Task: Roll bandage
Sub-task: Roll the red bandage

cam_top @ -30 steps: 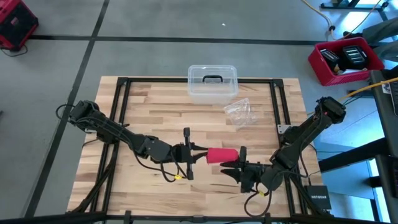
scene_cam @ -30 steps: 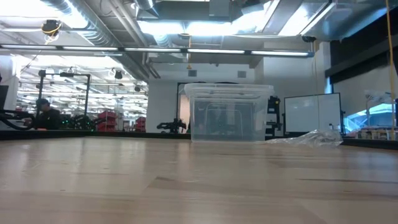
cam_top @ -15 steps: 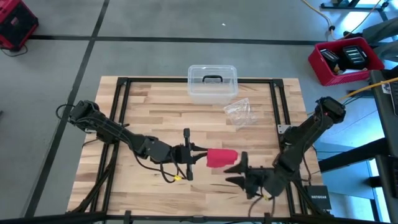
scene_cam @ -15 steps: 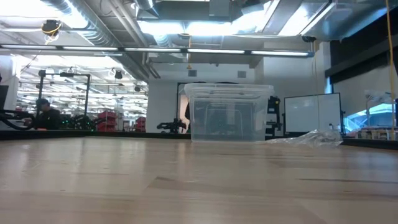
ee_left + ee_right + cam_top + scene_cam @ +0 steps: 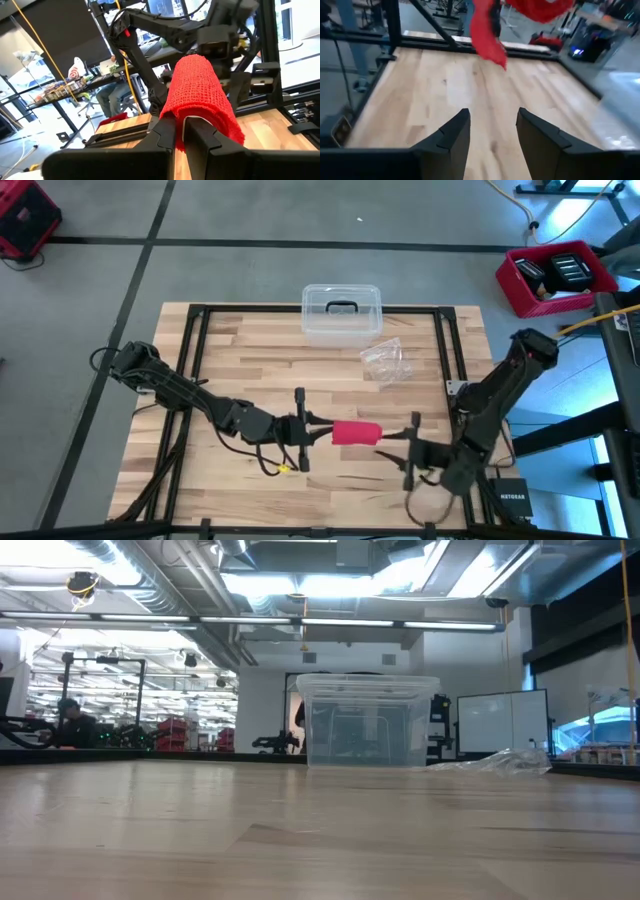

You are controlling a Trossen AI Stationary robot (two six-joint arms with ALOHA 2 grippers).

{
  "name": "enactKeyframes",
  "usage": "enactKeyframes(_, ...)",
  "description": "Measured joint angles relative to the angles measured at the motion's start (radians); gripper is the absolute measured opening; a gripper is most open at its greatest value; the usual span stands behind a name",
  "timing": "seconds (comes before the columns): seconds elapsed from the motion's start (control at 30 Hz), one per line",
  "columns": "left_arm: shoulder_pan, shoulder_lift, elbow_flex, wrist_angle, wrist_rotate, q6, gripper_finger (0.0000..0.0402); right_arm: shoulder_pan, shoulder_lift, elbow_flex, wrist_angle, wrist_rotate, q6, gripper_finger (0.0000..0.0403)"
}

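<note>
The left gripper [image 5: 312,426] sits over the near middle of the worktop [image 5: 250,360], its arm reaching in high from the left edge, and its jaws are closed tight on one end of the bandage [image 5: 355,431]. In the left wrist view the two dark fingers [image 5: 165,131] pinch the red mesh cloth [image 5: 200,95], which is wound into a fat roll above them with a loose edge hanging down one side. From above, the roll lies level with its long axis running left to right, pointing away from the left gripper toward the right one. The right gripper [image 5: 408,456] is just right of and nearer than the roll, clear of it, jaws parted and holding nothing. Far off, a clear box [image 5: 341,312] stands at the far edge, with a crinkled plastic wrapper [image 5: 385,360] just nearer and to its right.
</note>
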Motion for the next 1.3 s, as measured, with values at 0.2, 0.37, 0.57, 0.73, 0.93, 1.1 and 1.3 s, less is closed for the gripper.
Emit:
enactKeyframes(0.2,-0.003,0.000,0.000,-0.009,0.000,0.014,0.0013,-0.106,-0.002,-0.002,0.166,-0.180,-0.109,0.0161)
enactKeyframes(0.37,-0.003,0.000,0.000,-0.008,0.000,0.017,0.0013,-0.134,-0.013,-0.002,0.193,-0.204,-0.132,0.0161)
enactKeyframes(0.57,-0.003,0.000,0.000,-0.009,0.000,0.025,0.0013,-0.131,-0.013,-0.002,0.290,-0.352,-0.190,0.0161)
enactKeyframes(0.73,-0.003,0.000,0.000,-0.008,0.000,0.021,0.0013,-0.133,-0.022,-0.002,0.317,-0.328,-0.184,0.0161)
enactKeyframes(0.93,-0.003,0.000,0.000,-0.008,-0.002,0.019,0.0013,-0.174,-0.010,-0.001,0.331,-0.351,-0.177,0.0132)
enactKeyframes(1.1,-0.002,0.000,0.000,-0.010,0.000,0.023,0.0013,-0.176,-0.004,-0.001,0.349,-0.368,-0.218,0.0028)
enactKeyframes(1.3,-0.002,0.000,0.000,-0.032,-0.059,0.067,0.0013,-0.098,-0.021,0.021,0.361,-0.344,-0.269,0.0008)
